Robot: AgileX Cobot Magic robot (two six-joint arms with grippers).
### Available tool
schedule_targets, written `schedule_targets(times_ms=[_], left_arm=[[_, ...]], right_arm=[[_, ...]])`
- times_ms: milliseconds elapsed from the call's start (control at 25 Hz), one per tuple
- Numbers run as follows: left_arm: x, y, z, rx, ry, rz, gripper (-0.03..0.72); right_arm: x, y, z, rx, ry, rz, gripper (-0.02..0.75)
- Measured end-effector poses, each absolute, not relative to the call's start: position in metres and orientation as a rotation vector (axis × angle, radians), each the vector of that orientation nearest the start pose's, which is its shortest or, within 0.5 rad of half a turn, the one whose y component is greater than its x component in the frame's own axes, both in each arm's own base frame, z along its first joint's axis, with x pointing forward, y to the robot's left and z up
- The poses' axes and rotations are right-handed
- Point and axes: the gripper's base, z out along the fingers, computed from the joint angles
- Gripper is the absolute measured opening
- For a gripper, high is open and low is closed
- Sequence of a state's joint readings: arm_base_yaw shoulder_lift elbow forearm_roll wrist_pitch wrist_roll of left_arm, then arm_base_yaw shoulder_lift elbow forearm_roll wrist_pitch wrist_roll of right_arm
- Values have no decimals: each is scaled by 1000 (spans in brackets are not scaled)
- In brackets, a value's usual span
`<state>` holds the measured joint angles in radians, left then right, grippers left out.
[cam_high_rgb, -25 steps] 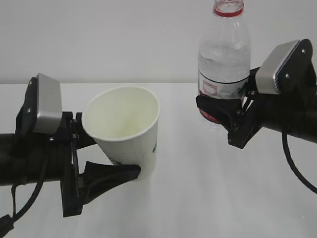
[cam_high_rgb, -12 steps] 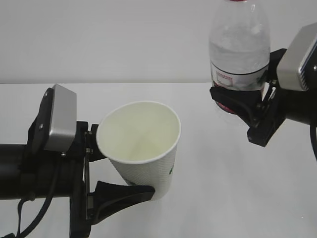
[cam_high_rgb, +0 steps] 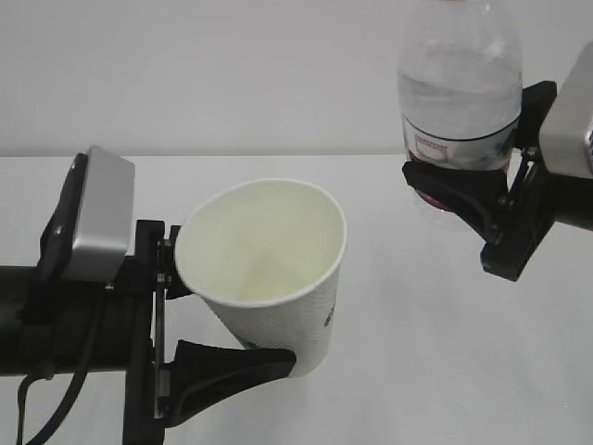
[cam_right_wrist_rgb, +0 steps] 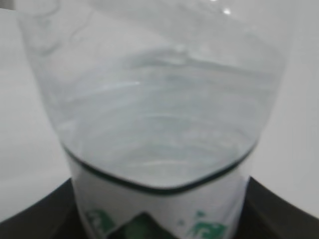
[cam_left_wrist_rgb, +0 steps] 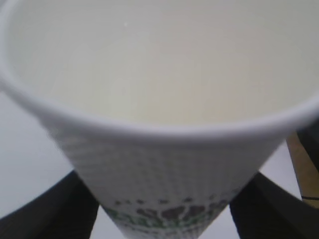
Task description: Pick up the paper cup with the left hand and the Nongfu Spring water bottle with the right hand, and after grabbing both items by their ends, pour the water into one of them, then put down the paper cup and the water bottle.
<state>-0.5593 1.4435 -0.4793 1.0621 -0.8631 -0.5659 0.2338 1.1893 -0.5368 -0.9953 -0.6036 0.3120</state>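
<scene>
Holding both items off the table now. Nearest us, left gripper (cam_high_rgb: 243, 348) has its jaws spread wide around the lower end of the paper cup (cam_high_rgb: 269, 269); one finger (cam_high_rgb: 222, 371) shows across the cup's near side, the other is hidden behind it. Cup is tilted, mouth facing up and toward the camera, and the inside looks empty, no liquid we can see. Left wrist view confirms: cup (cam_left_wrist_rgb: 164, 124) fills the frame, black fingers either side of its narrow end.

Further back and higher, right gripper (cam_high_rgb: 463, 199) is clamped on the bottle (cam_high_rgb: 459, 93) at the label band, near its lower end. Bottle stands upright, long axis vertical, top cut off by the frame so we can't tell whether a cap is on. Water (cam_right_wrist_rgb: 159, 124) sits above the label line.

Key relation: bottle is up and to the right of the cup mouth, well apart. We'd judge the pour needs the bottle neck tipped leftward and down over the cup mouth, so the gap must close first.
</scene>
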Motion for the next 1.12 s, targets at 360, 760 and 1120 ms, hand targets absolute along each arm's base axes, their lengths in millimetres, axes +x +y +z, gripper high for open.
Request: schedule_targets(times_ms=[360, 760, 1120], left_arm=[[158, -189, 212, 1280, 1479, -862, 564], [153, -193, 210, 1273, 1539, -882, 564], [154, -194, 211, 1292, 1568, -872, 563]], right_arm=[[215, 97, 267, -1028, 1440, 195, 470], [208, 94, 275, -1031, 1420, 152, 470], [207, 93, 275, -1064, 1412, 132, 470]])
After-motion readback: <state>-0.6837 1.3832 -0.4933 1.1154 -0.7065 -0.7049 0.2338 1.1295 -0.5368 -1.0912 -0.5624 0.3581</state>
